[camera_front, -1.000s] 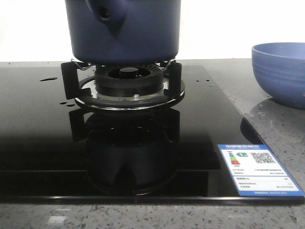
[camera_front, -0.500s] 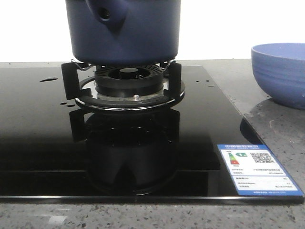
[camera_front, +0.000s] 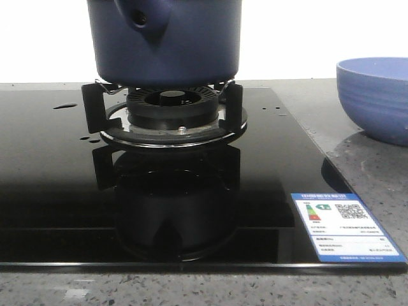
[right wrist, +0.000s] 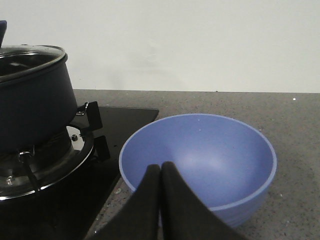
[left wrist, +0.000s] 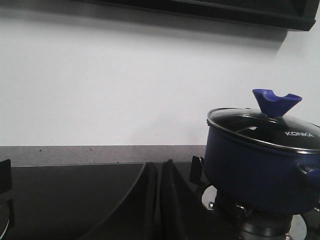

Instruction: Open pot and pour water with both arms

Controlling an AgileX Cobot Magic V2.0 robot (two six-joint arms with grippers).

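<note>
The dark navy pot (camera_front: 166, 41) stands on the gas burner's black supports, its hollow side stub (camera_front: 141, 19) facing the front camera. A glass lid with a blue knob (left wrist: 276, 101) covers the pot (left wrist: 255, 167); the pot (right wrist: 30, 100) also shows in the right wrist view. Water shows only as small droplets (camera_front: 64, 106) on the black hob. My left gripper (left wrist: 159, 166) is shut and empty, beside the pot and apart from it. My right gripper (right wrist: 160, 167) is shut and empty, in front of the light blue bowl. Neither gripper appears in the front view.
A light blue ribbed bowl (camera_front: 376, 95) sits on the grey speckled counter right of the hob; its empty inside (right wrist: 200, 155) shows in the right wrist view. The black glass hob (camera_front: 57, 178) carries an energy label (camera_front: 344, 226). A white wall stands behind.
</note>
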